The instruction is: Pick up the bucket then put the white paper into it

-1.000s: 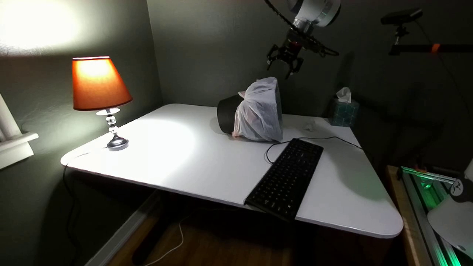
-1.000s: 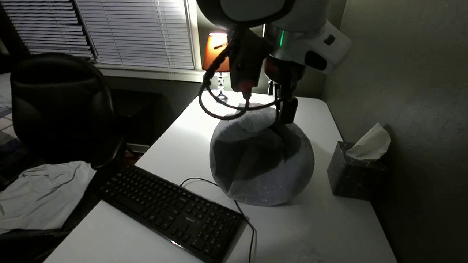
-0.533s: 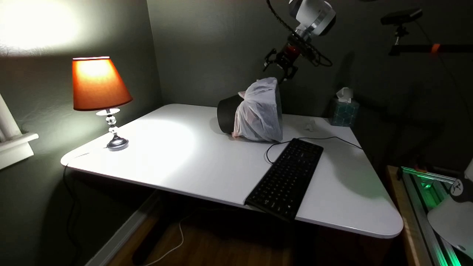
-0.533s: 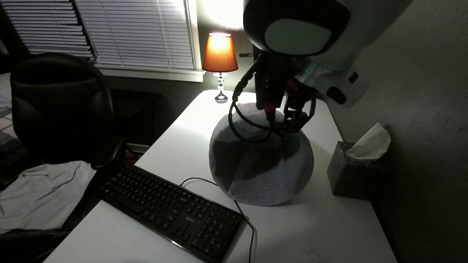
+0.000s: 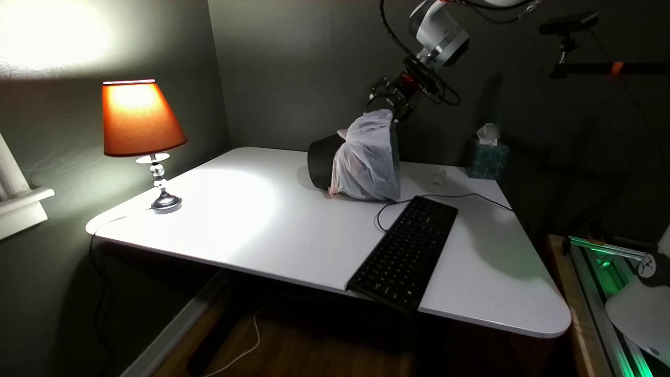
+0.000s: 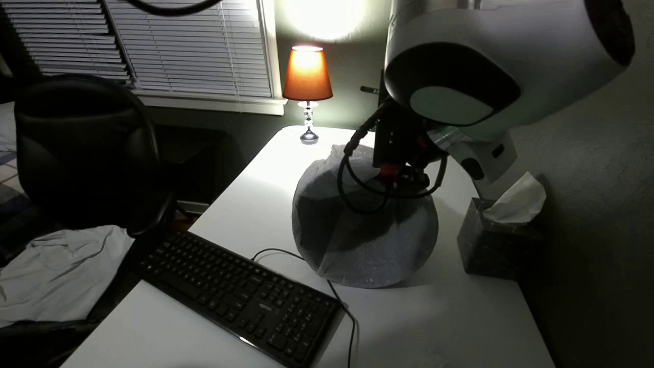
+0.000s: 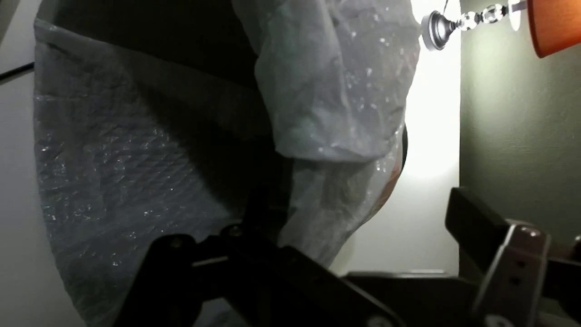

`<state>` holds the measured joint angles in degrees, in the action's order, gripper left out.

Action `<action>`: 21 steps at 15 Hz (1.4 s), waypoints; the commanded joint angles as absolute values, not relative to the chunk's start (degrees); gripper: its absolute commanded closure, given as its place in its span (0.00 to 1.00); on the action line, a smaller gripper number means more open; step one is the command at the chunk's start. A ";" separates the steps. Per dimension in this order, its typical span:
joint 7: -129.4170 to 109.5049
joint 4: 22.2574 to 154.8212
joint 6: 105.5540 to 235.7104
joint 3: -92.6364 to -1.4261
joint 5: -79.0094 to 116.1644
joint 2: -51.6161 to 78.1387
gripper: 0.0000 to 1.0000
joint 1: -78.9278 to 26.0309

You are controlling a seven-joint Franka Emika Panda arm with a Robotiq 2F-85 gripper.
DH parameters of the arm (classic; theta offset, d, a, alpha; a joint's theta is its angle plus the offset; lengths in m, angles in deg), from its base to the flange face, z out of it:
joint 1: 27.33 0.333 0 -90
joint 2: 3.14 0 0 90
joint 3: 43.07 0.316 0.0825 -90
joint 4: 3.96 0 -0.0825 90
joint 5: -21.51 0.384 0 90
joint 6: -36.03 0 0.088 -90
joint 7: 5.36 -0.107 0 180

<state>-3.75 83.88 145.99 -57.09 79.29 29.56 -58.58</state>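
The bucket [image 5: 322, 163] lies on its side on the white desk, a dark bin with a crinkly white bag over its rim. Its lined mouth faces the camera in an exterior view [image 6: 365, 250]. My gripper [image 5: 383, 109] is open and tilted at the top of the rim. In the wrist view the gripper [image 7: 370, 209] has one finger in front of the bucket's [image 7: 113, 172] dark mouth and the other beyond the bag, over the desk. Whether a finger touches the bag I cannot tell. A small crumpled white paper [image 5: 438, 178] lies on the desk near the bucket.
A black keyboard [image 5: 408, 251] and its cable lie in front of the bucket's mouth. A teal tissue box [image 5: 488, 159] stands at the desk's back corner by the wall. A lit orange lamp [image 5: 138, 120] stands at the far end. A black chair [image 6: 87, 153] is beside the desk.
My gripper has moved down and tilted, coming closer to the top of the bucket's rim. The arm has swung lower and uncovers the lamp in an exterior view. The bucket has not moved.
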 commanded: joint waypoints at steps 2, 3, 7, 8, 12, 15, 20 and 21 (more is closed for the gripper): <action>-6.96 79.31 142.41 -56.22 83.17 33.86 0.00 -60.54; -7.39 78.89 141.72 -56.12 83.71 34.40 0.00 -60.74; -10.46 77.81 140.02 -56.28 85.00 36.02 0.25 -61.13; -10.94 77.63 140.11 -56.30 85.39 36.31 0.34 -61.28; -11.57 77.31 140.61 -56.32 86.46 36.83 0.65 -61.58; -11.53 76.64 140.32 -56.25 86.58 37.24 0.89 -61.73; -11.81 75.69 139.76 -56.46 85.21 36.81 0.97 -61.09; -12.08 75.64 139.66 -56.65 84.40 36.46 0.98 -60.70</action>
